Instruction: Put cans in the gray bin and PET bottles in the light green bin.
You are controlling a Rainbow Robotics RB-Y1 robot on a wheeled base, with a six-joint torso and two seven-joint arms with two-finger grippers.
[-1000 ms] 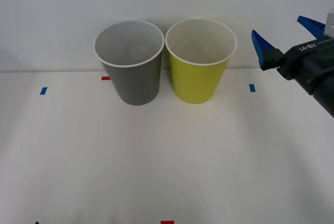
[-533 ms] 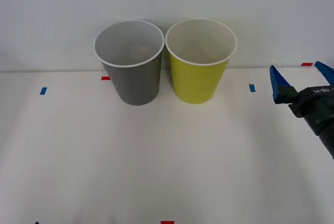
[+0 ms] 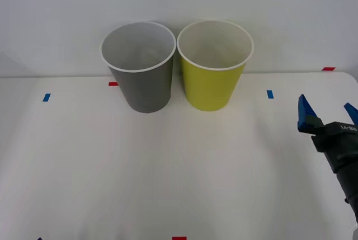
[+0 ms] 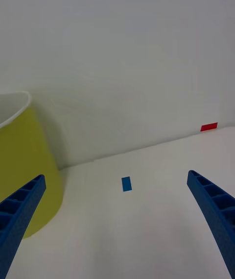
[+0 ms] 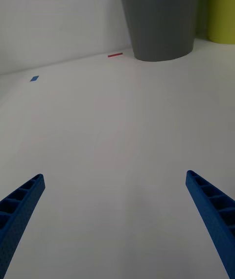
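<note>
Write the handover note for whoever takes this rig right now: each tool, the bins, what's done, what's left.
Right tool: open, empty, well above the table's right side, clear of the bins.
Left tool: open, empty, above bare table, facing the gray bin.
Gray bin and light green bin stand upright side by side at the back of the table, gray on the robot's left.
Done: cannot tell; the front view does not show the bottom of either bin.
Left: no can or bottle lies on the table in view; check the bins.
</note>
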